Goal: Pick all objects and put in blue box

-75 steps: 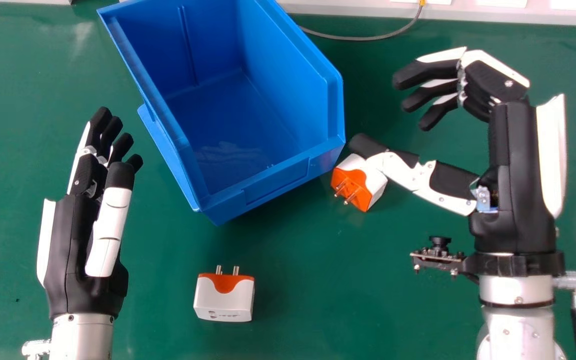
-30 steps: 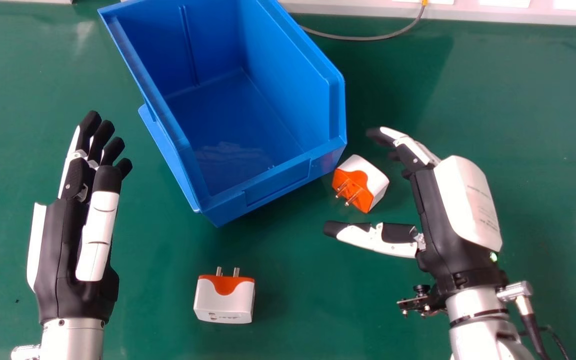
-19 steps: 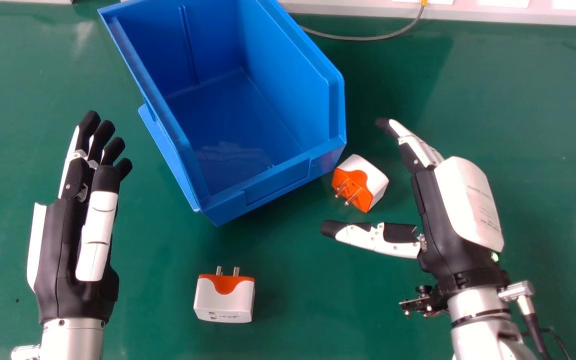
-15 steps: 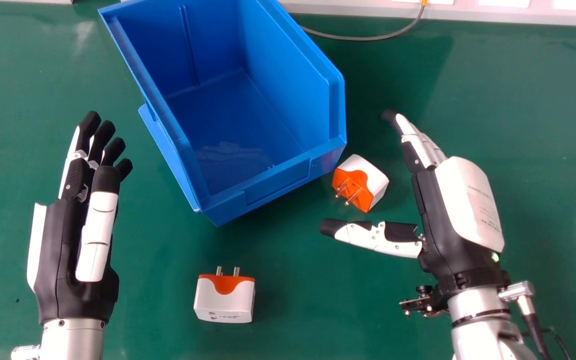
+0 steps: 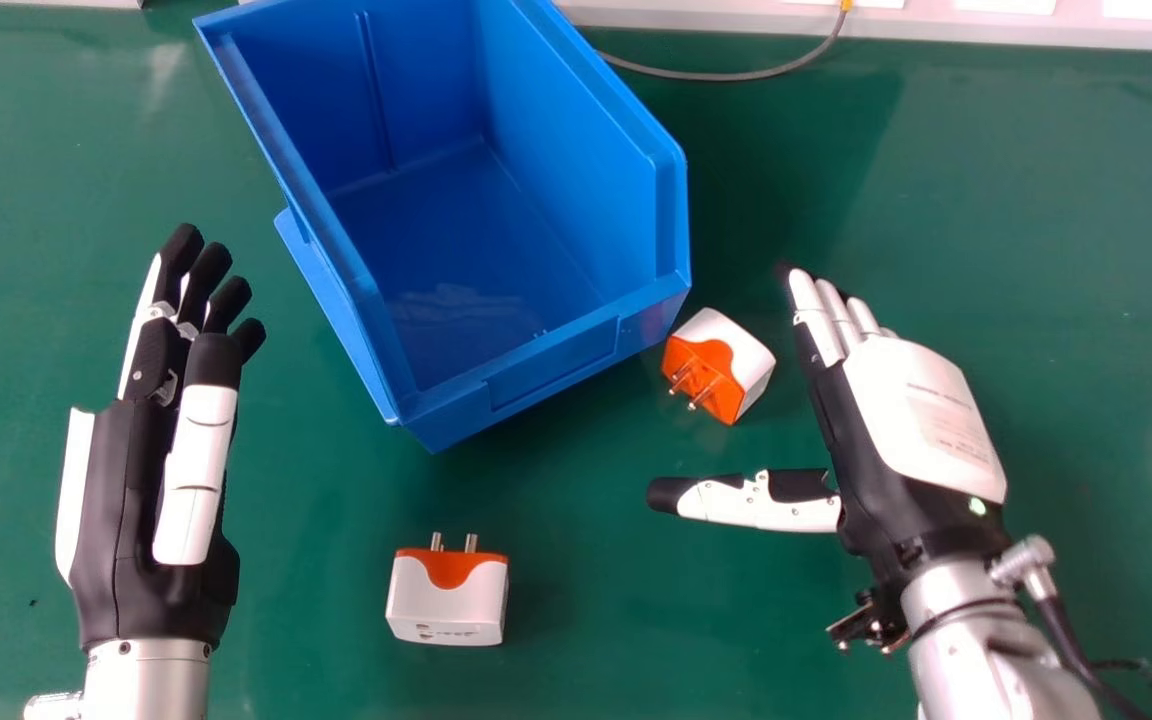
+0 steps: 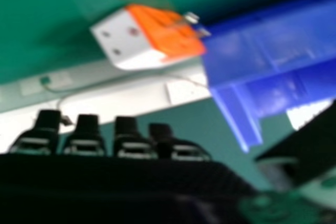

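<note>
Right hand (image 5: 926,410) moved — it's come back toward the robot from its spot beyond the right plug (image 5: 721,365), back rolled up to the head camera, thumb (image 5: 766,500) now off the plug. Plugs and box (image 5: 476,240) haven't moved.

Right plug sits on the table (image 5: 576,640) just outside the box's near right corner. Pins (image 5: 701,395) point near-left; the orange face's long axis runs far-left to near-right. Near plug (image 5: 448,600) is on the table in front of the box, between the hands. Pins point away from the robot, long axis left-right. Neither plug is in the box.

Right hand is open and holding nothing: fingers (image 5: 821,325) straight, thumb out sideways. Left hand (image 5: 151,430) is on the left of the head view, also open, nothing in it.

Right hand view adds the right plug's white face with its holes (image 6: 116,52), hidden from the head camera. Head view adds the near plug and box floor — can't tell from either if the right plug touches the box.
</note>
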